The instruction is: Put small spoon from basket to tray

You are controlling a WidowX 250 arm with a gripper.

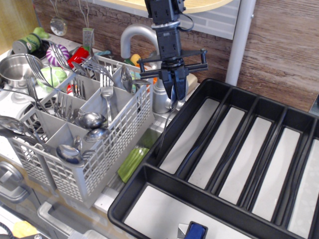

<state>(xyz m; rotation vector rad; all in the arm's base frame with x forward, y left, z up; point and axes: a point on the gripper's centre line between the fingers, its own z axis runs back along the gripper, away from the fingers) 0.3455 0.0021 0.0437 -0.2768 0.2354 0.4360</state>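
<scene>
My gripper [173,93] hangs from the top of the view, just in front of the tap. It is shut on the small spoon [166,124], gripped at its upper end, with the thin silver handle dangling down and left over the near-left rim of the tray [149,172]. The black tray fills the right and bottom, and the compartments that show hold no cutlery. The light grey lattice basket [124,129] stands to the left and holds forks and larger spoons in several compartments. The gripper is right of the basket and clear of it.
A grey tap [144,37] stands between the basket and the tray, right behind the gripper. A steel pot [14,69] sits at the far left. A green object [132,162] lies below the basket's right side. A blue item [196,230] shows at the bottom edge. A grey post [240,40] rises behind the tray.
</scene>
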